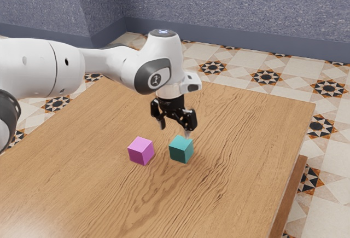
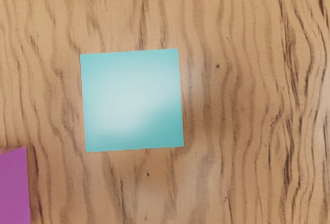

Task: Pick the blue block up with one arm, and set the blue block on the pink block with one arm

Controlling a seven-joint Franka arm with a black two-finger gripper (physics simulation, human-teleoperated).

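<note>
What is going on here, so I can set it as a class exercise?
The arm's gripper hangs open just above the blue block, which sits on the table. The pink block stands beside it, apart. Neither block is lifted yet, so the stacking has not begun.

The white arm (image 1: 82, 65) comes in from the exterior view's left and stretches toward the right. The wrist (image 1: 158, 74) is bent over, so the black gripper (image 1: 175, 128) points straight down. Its two fingers (image 1: 190, 122) are spread wide, hanging low.
</note>
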